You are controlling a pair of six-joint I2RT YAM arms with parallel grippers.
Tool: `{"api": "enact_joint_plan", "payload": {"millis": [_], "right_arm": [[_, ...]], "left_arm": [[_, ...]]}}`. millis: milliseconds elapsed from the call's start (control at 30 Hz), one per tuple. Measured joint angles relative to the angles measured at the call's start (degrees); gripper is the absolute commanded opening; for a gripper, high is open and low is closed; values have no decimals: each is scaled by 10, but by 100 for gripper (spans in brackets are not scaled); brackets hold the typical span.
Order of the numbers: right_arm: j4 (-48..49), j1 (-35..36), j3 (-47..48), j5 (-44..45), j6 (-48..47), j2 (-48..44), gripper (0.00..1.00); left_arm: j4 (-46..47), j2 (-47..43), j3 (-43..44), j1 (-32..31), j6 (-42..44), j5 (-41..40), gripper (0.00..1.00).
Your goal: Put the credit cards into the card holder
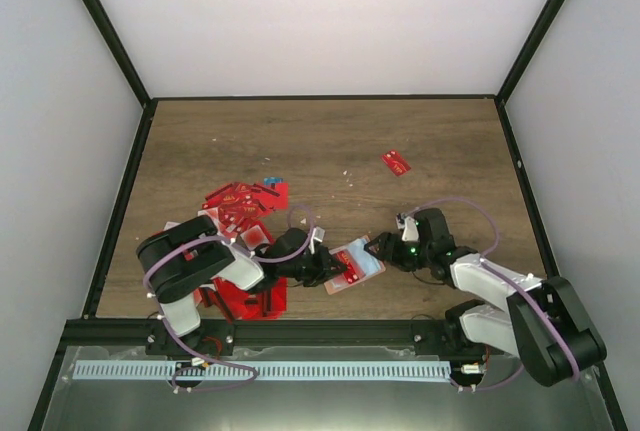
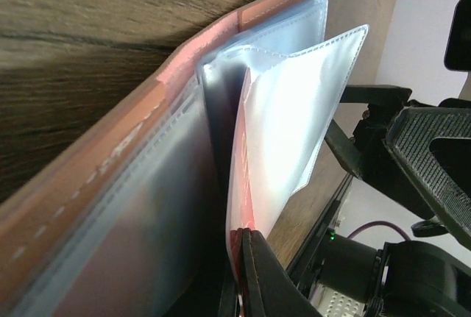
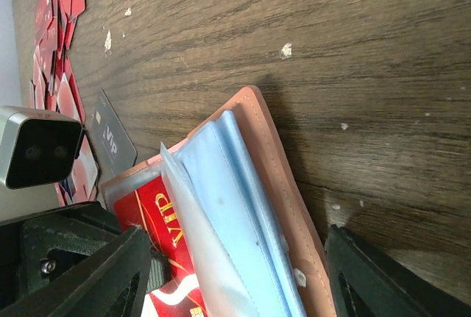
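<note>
The card holder [image 1: 362,263] lies open on the table between my two grippers, salmon cover [image 2: 110,162] outside and clear blue sleeves [image 2: 294,111] fanned up. My left gripper [image 1: 325,269] is shut on a red card [image 2: 246,214], whose far part sits inside one clear sleeve; its fingertips [image 2: 254,258] pinch the card's near edge. My right gripper [image 1: 388,251] is open, its fingers [image 3: 96,273] standing wide on either side of the holder [image 3: 272,162]. A red VIP card [image 3: 154,214] shows in a sleeve. Several red credit cards [image 1: 240,206] lie heaped to the left.
More red cards [image 1: 245,296] lie near the left arm's base. One red card [image 1: 397,162] lies alone at the back right. A dark grey VIP card [image 3: 114,140] lies next to the holder. Black frame rails [image 1: 120,191] edge the table.
</note>
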Motion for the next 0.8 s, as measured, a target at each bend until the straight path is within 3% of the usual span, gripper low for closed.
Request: {"api": "enact_joint_plan", "payload": {"millis": [267, 467, 800], "right_arm": [[-10, 0, 18, -5, -24, 23, 66], [-21, 0, 37, -1, -48, 47, 54], [-1, 0, 55, -8, -69, 95, 47]], "left_arm": [[-33, -3, 14, 5, 36, 14, 4], [-87, -3, 47, 6, 71, 20, 4], [-149, -3, 78, 15, 123, 31, 4]]}}
